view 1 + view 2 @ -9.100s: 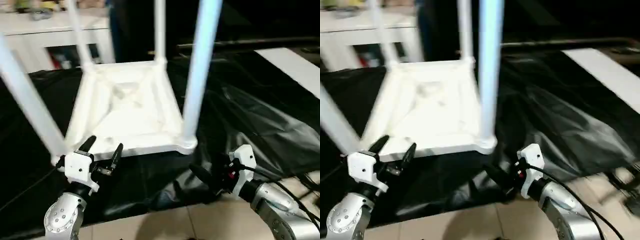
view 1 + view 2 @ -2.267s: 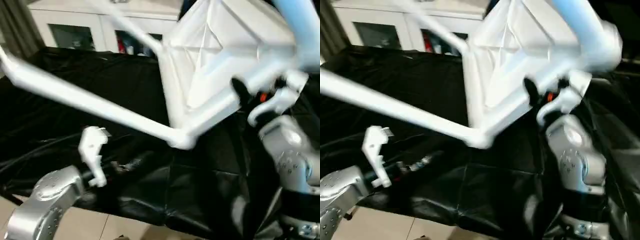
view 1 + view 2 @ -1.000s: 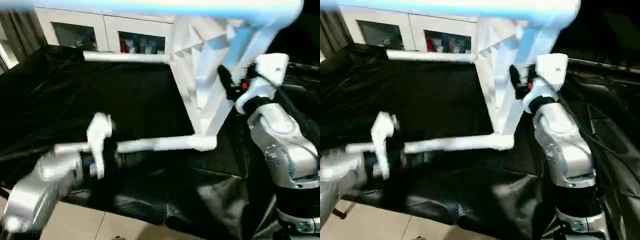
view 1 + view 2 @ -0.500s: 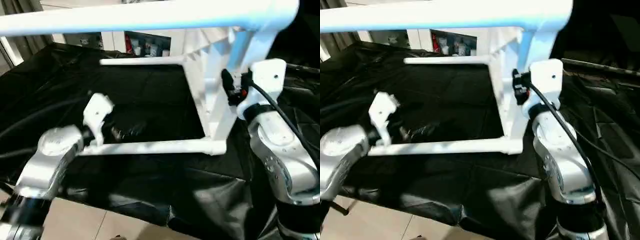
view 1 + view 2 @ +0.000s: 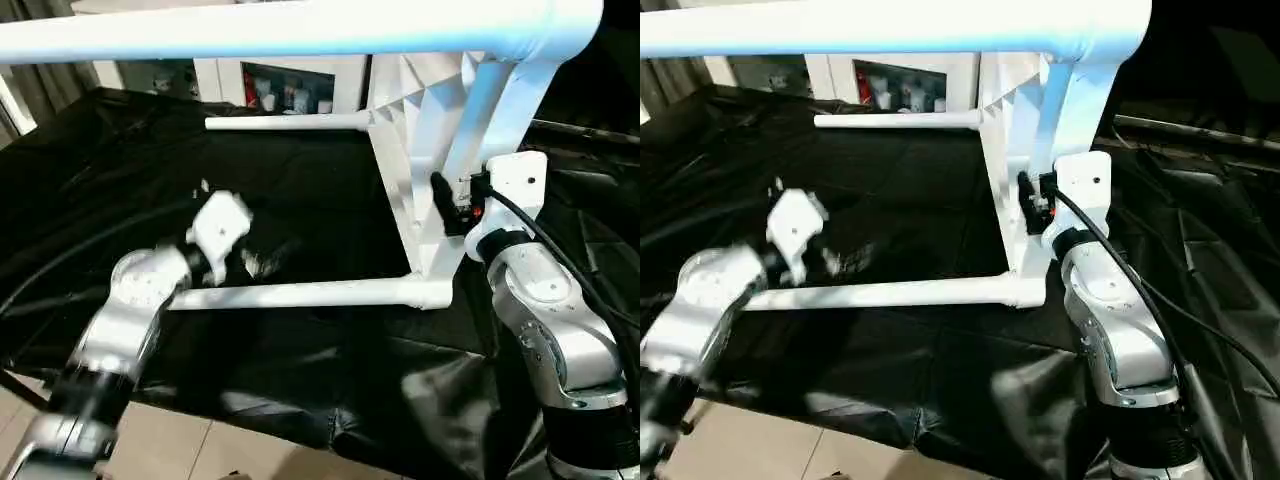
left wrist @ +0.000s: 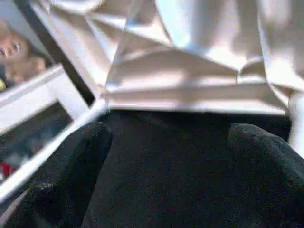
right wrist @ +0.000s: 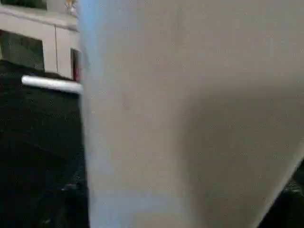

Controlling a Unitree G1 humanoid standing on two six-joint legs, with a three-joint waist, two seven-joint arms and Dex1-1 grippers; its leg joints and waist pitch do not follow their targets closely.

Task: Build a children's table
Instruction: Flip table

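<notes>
Right now, from my seat, my left gripper (image 5: 262,262) hangs over the black cloth (image 5: 120,150) on the left, just above the table leg (image 5: 300,294) that lies along the near side. Its wrist camera shows both black fingers (image 6: 71,166) spread wide with nothing between them, pointing toward the ribbed underside of the tabletop.

Moving right, the children's table (image 5: 430,150) is tipped on its side on the cloth. The tabletop (image 5: 415,130) stands on edge in the middle, and I can see three legs running out to the left: the near one low on the cloth, a far one (image 5: 285,122) behind, and a high one (image 5: 280,30) crossing close to the head camera.

On the right, my right gripper (image 5: 448,205) sits against the tabletop's edge. I cannot tell whether its fingers are apart or clamped on the plastic.
</notes>
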